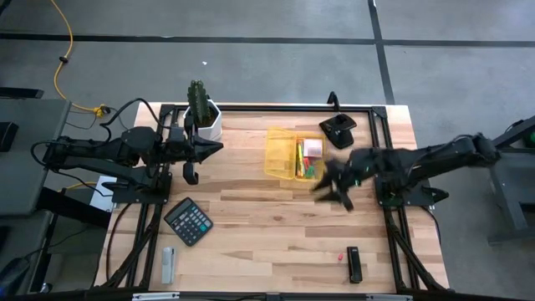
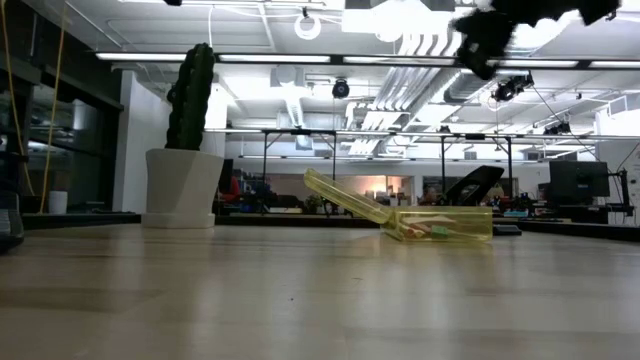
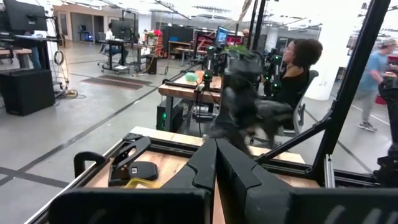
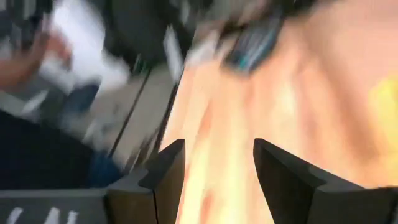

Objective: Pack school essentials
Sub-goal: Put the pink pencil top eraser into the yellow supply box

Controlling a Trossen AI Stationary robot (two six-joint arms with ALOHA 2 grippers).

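Note:
A clear yellow case lies on the table's far middle with its lid tilted open. School essentials show inside it: a pink pad and green, red and yellow pieces. My right gripper hovers open just right of the case, above the table, with nothing between its fingers. It is blurred. My left gripper is shut and points level over the table's far left, near the cactus pot, away from the case.
A cactus in a white pot stands at the far left. A black device sits at the far right. A calculator and a grey bar lie near left. A dark object and a small red piece lie near right. People sit beyond the table.

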